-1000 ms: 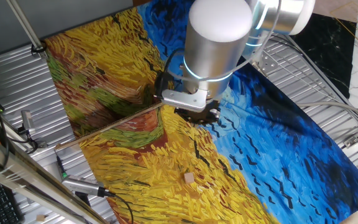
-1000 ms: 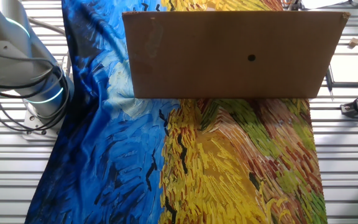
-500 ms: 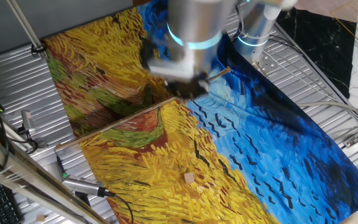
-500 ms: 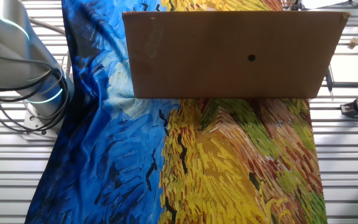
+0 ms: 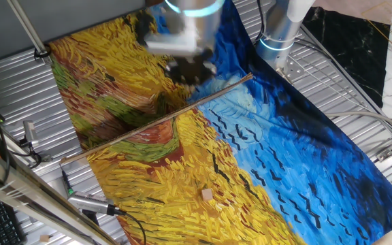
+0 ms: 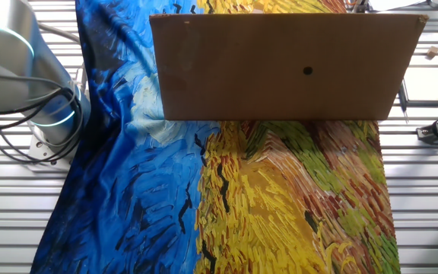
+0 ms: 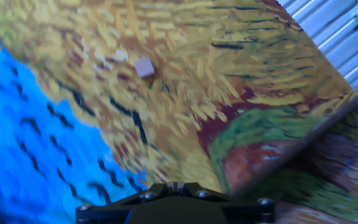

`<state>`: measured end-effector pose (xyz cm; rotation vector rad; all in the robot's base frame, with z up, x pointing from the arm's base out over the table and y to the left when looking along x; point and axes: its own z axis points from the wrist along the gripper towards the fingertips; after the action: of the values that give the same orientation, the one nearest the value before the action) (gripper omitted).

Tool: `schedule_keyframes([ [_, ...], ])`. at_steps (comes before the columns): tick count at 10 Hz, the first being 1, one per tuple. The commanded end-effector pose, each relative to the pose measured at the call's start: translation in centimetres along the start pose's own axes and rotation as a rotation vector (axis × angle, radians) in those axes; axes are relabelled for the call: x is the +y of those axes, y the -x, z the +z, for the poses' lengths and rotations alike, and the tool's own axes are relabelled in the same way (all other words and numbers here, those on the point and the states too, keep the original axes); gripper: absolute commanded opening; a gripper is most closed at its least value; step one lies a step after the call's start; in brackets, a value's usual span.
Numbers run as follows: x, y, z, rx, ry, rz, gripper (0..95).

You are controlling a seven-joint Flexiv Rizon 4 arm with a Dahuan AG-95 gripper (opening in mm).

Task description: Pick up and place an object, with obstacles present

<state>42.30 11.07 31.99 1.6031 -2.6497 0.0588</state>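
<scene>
The tiny tan cube [image 5: 207, 195] lies on the yellow part of the painted cloth, near its front edge. In the hand view the cube [image 7: 144, 66] is far ahead of the fingers. The brown cardboard board stands slantwise across the cloth; in the hand view it is a blurred line [image 7: 303, 142] at the lower right. My gripper [image 5: 190, 71] is blurred by motion and hangs above the cloth just beyond the board, far from the cube. In the hand view its fingertips [image 7: 174, 185] stand together with nothing between them. The other fixed view shows neither the cube nor the gripper.
The brown cardboard board [image 6: 284, 68] stands in front of the other fixed camera and hides the far cloth. The arm's base [image 6: 29, 84] stands at the cloth's blue side. Grey metal rods [image 5: 26, 27] and cables [image 5: 87, 204] lie along the slatted metal table [image 5: 332, 82].
My gripper has moved up and away across the cloth, from over the board's middle to the far side of it. The cube and the board have not moved.
</scene>
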Motion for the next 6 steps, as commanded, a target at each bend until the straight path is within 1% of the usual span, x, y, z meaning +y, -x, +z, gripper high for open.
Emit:
schedule_keyframes([
  [1,-0.26,-0.71,0.36,-0.006,0.002,-0.010,0.0],
  [3,-0.17,-0.53,0.50,-0.008,0.006,-0.018,0.0],
  [5,-0.17,-0.53,0.50,-0.029,0.015,-0.006,0.0],
  [6,-0.17,-0.53,0.50,-0.034,0.015,0.020,0.0],
])
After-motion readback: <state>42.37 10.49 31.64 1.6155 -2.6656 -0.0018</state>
